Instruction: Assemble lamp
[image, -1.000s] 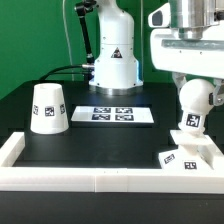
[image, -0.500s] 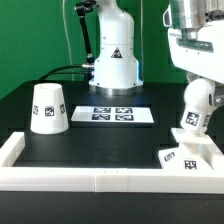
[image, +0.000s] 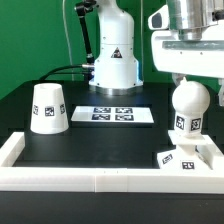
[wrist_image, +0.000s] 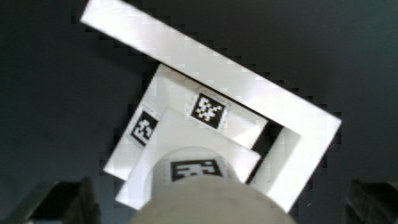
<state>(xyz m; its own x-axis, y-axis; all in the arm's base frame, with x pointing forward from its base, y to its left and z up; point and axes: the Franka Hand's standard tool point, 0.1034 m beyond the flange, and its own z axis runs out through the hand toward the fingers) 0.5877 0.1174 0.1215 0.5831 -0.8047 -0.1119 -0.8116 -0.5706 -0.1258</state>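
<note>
Your desk (image: 100, 148) carries the shade (image: 48, 107), standing on its wide end at middle left of the exterior view. At right, the gripper (image: 190, 86) is open above the bulb (image: 190, 104), which stands upright in the base (image: 188, 155) in the lower right corner.

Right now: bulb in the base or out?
In, it seems. The hand is open and the bulb stands upright in the base.
</note>
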